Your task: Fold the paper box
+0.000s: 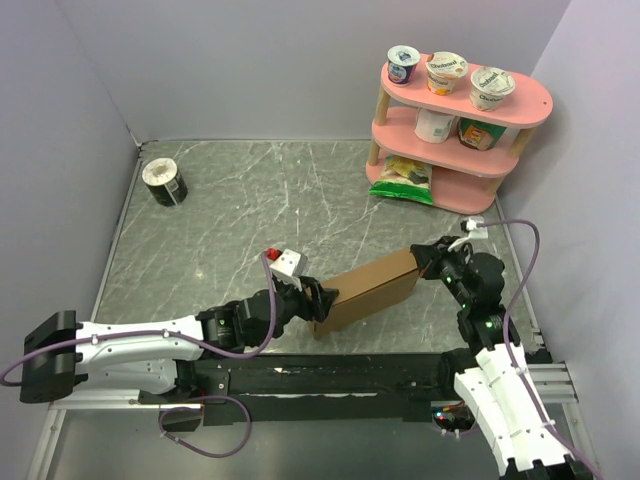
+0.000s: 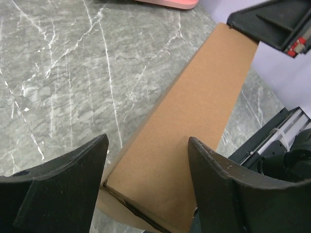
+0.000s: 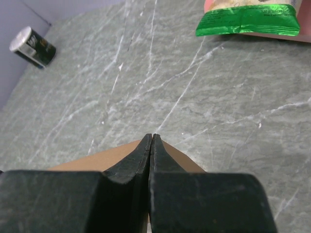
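Observation:
The paper box (image 1: 370,290) is a plain brown, long shallow box shape lying slantwise on the marble table between my two arms. My left gripper (image 1: 318,300) is closed on its near-left end. In the left wrist view the fingers straddle that end of the box (image 2: 194,111), with the gripper (image 2: 148,141) clamped on it. My right gripper (image 1: 425,255) is shut at the box's far-right end. In the right wrist view its closed tips (image 3: 152,136) rest against the brown cardboard (image 3: 92,162), with nothing visibly between them.
A pink three-tier shelf (image 1: 535,100) with yogurt cups and cartons stands at the back right. A green snack bag (image 1: 402,178) lies at its foot and shows in the right wrist view (image 3: 248,19). A dark can (image 1: 165,182) lies at the back left. The black base rail (image 1: 330,375) runs along the near edge.

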`<state>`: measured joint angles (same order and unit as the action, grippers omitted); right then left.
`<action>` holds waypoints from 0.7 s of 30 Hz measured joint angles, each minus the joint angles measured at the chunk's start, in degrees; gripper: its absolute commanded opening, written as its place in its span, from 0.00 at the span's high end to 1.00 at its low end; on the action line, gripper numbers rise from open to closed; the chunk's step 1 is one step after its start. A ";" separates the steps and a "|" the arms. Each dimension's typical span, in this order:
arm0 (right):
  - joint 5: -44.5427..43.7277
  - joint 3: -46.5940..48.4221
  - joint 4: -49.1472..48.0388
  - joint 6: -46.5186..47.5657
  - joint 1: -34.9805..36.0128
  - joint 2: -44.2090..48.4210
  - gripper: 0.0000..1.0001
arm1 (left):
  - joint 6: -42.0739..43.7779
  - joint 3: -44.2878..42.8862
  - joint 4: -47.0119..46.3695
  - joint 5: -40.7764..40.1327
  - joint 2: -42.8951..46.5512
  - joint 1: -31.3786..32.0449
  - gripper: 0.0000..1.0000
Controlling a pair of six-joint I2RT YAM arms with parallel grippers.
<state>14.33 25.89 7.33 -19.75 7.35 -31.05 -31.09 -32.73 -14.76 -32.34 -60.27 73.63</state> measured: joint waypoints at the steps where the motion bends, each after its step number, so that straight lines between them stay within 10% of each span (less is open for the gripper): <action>1: -0.37 -0.98 -0.83 -0.81 0.00 0.94 1.00 | -0.02 -0.02 -0.04 0.26 -0.04 -0.39 0.27; 6: -2.43 -4.61 -3.43 -4.15 0.00 5.05 1.00 | 0.11 -0.55 0.55 1.27 -0.35 -3.23 0.02; 21: -6.45 -6.78 -5.03 -7.98 1.18 7.63 1.00 | -6.54 -16.15 20.50 -0.50 3.78 -9.88 0.03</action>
<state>7.88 19.11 2.31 -27.73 8.54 -23.42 -37.63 -48.88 5.74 -32.84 -56.49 63.75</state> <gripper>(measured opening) 0.008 0.963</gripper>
